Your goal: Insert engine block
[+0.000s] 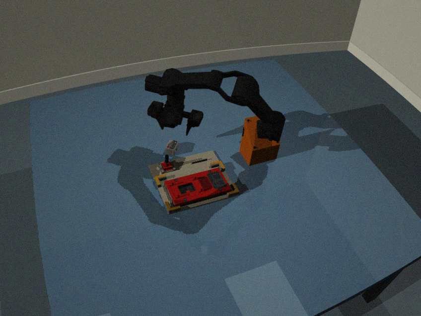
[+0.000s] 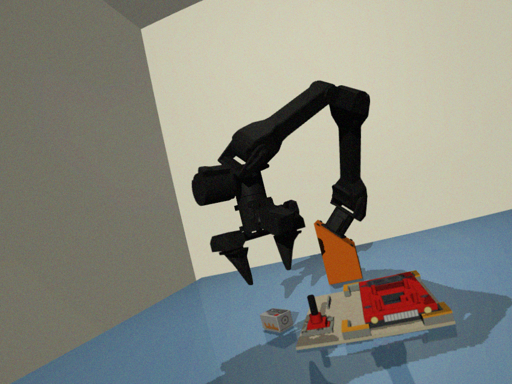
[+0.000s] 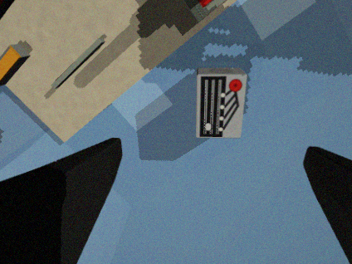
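Gripper [image 1: 175, 130] [image 2: 269, 276] [image 3: 211, 150] wide open, holding nothing; engine block [image 1: 171, 147] [image 2: 276, 320] [image 3: 222, 105] sits on blue surface [image 1: 112, 255] [image 2: 136, 330] [image 3: 232, 207], seemingly just off board [image 1: 190, 167] [image 2: 337, 304] [image 3: 100, 54].

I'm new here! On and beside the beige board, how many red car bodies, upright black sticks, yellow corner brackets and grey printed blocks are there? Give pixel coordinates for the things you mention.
Red car body [image 1: 198, 194] [image 2: 372, 298]: 1
Upright black stick [image 1: 166, 158] [image 2: 312, 305]: 1
Yellow corner brackets [image 1: 174, 207] [image 2: 356, 327] [image 3: 8, 62]: 4
Grey printed block [image 1: 171, 147] [image 2: 276, 320] [image 3: 233, 120]: 1
Total: 7

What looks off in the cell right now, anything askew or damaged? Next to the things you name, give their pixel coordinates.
Nothing stands out. The engine block [image 1: 171, 147] [image 2: 276, 320] [image 3: 222, 105] sits on the blue table beside the board [image 1: 183, 163] [image 2: 346, 305] [image 3: 109, 68], outside the car body [image 1: 205, 184] [image 2: 396, 296], but the task hasn't placed it yet. No damage visible; the slot side can't be confirmed.
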{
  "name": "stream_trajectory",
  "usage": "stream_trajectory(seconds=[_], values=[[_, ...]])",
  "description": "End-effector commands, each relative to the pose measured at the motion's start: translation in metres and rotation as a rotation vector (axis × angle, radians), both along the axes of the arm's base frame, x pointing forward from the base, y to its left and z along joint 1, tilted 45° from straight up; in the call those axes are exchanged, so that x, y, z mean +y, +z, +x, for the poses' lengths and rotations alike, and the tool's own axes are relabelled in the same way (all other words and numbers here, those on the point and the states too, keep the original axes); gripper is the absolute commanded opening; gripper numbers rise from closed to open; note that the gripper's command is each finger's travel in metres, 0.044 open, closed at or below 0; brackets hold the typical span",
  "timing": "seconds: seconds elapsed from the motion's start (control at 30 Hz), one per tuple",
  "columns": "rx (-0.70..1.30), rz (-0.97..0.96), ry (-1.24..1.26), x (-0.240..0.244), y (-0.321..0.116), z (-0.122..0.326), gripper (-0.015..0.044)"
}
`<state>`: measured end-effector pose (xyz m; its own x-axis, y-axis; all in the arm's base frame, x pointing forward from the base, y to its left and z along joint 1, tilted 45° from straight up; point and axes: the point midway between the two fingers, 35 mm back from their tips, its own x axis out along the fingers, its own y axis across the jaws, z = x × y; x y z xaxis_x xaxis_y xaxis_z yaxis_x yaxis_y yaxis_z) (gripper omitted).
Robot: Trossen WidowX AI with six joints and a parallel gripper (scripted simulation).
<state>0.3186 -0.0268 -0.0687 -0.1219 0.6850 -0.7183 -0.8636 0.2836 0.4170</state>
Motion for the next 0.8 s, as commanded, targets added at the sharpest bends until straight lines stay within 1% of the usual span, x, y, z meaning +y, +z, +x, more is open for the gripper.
stream_trajectory(seconds=[0.0,0.1,0.2,0.77], values=[[-0.012,0.01,0.009,-0.003,-0.001,0.005,0.044],[-0.012,0.009,0.009,-0.003,-0.005,0.009,0.044],[-0.012,0.011,0.009,0.018,-0.026,0.005,0.044],[-0.012,0.012,0.009,0.039,-0.048,0.002,0.044]])
